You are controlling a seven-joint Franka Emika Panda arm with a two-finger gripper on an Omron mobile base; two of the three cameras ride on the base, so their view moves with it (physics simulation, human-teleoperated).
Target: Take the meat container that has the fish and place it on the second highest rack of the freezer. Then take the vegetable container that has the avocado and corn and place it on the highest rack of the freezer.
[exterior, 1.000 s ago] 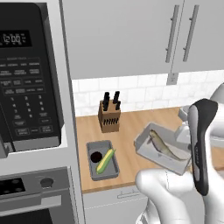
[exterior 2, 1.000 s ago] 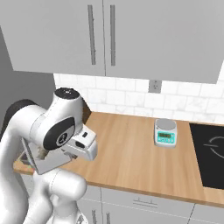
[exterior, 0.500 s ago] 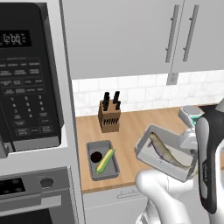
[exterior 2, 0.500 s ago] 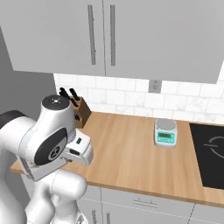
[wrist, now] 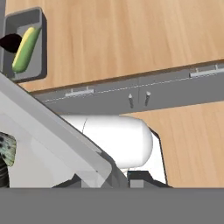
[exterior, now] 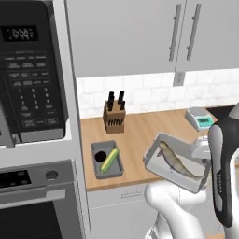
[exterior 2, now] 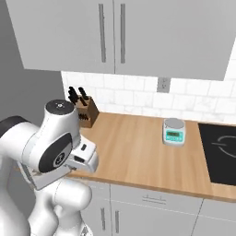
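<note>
Grey meat container with the fish hung lifted and tilted off the counter's front edge, its rim pinched at the gripper, whose jaws were nearly together. This was an early stage: neither tray had been shelved, and no freezer was in sight. The vegetable container, holding avocado and corn, sat on the counter near the oven. A knife block and scale stood behind, well clear of the load.
</note>
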